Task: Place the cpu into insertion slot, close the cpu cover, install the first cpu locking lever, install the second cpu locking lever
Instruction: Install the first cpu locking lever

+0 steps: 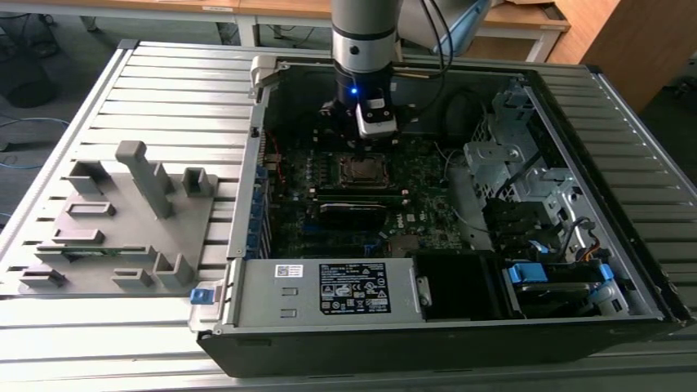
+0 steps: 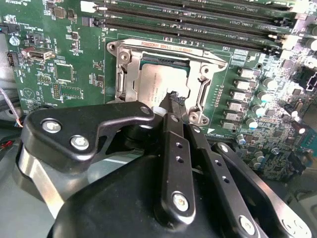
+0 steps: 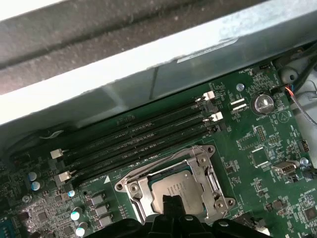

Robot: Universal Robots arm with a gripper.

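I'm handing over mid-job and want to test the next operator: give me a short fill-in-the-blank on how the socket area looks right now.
1. The silvery-grey square cpu lies inside the metal-rimmed insertion slot on the ____ circuit board.
2. The thin silvery metal cpu cover is folded ____ over the chip.
3. The black gripper has its tips right ____ the chip.
4. The long black memory slots run ____ the socket.

Missing words: green; down; above; beside

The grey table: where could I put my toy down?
The ribbed grey metal table lies bare behind the grey plastic fixture block, beside the open black computer case. Inside, around the gripper, it is crowded.
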